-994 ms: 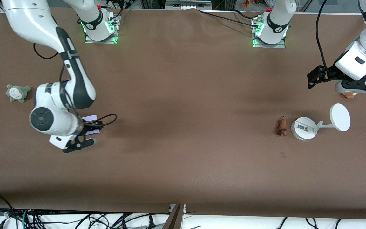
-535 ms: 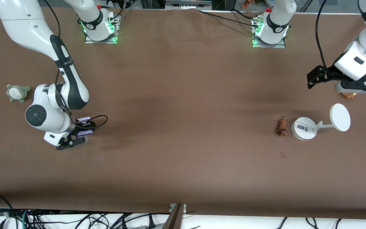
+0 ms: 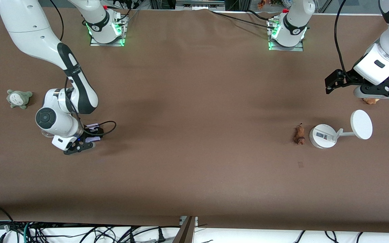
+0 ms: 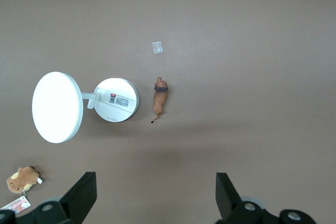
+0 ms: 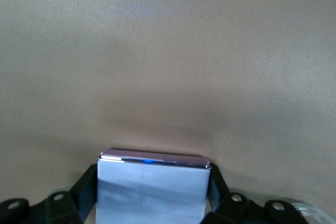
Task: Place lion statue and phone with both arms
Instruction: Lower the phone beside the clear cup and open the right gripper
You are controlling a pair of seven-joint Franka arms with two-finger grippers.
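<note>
The phone (image 5: 152,187), a pale lavender-white slab, sits between the fingers of my right gripper (image 5: 152,195), which is shut on its two long edges. In the front view the right gripper (image 3: 89,135) holds the phone (image 3: 91,127) low over the table near the right arm's end. The lion statue (image 3: 299,134), small and orange-brown with a thin tail, lies on the table beside the white stand's base (image 3: 322,135). It also shows in the left wrist view (image 4: 159,97). My left gripper (image 4: 155,198) is open and empty, up in the air (image 3: 331,84) over the table near the stand.
The white stand has a round disc (image 3: 361,124) on an arm. A brown plush with a tag (image 3: 370,100) lies under the left hand. A grey-green plush (image 3: 19,98) lies near the right arm's end. A small pale patch (image 4: 157,48) lies on the brown table cover.
My right gripper, with the phone in it, has shifted a little toward the right arm's end of the table and its wrist has turned. The left arm has barely moved.
</note>
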